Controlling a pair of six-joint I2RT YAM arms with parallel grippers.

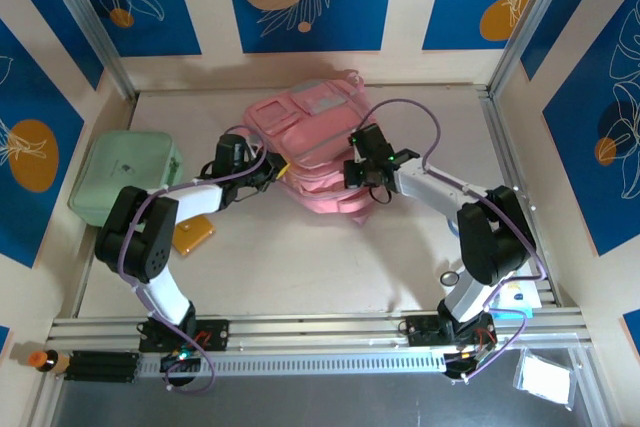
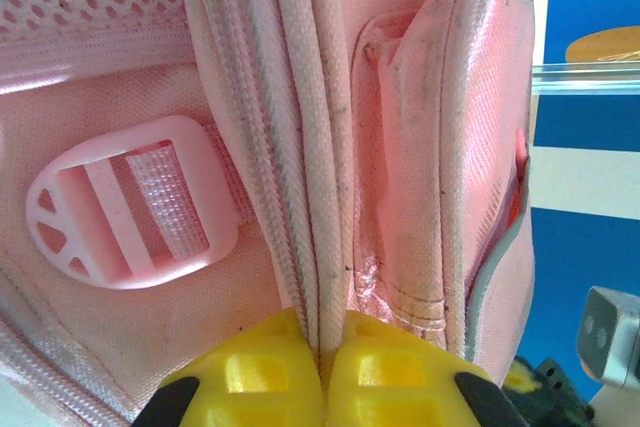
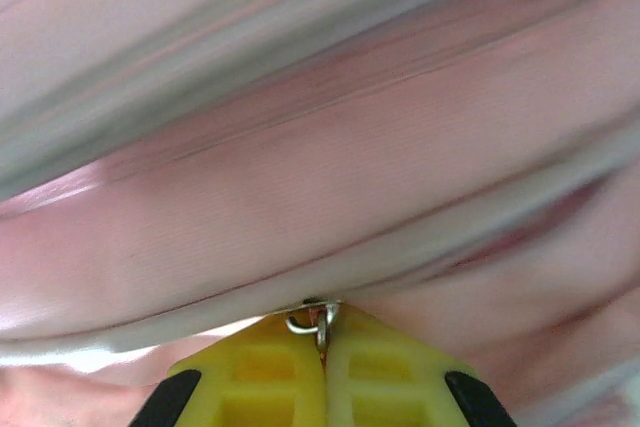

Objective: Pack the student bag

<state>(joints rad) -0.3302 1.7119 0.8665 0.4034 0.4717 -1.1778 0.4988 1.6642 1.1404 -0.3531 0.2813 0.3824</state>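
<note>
student bag edge in left gripper, zipper ring in right gripper.

Backpacks: we count one, the student bag.
Cases: we count one, the mint-green case.
Orange flat items: we count one orange item.
Arms: we count two, left arm, right arm.
Grippers: we count two, left gripper, right gripper.
Buckles: we see one pink buckle.
Zipper rings: we see one zipper ring.
</note>
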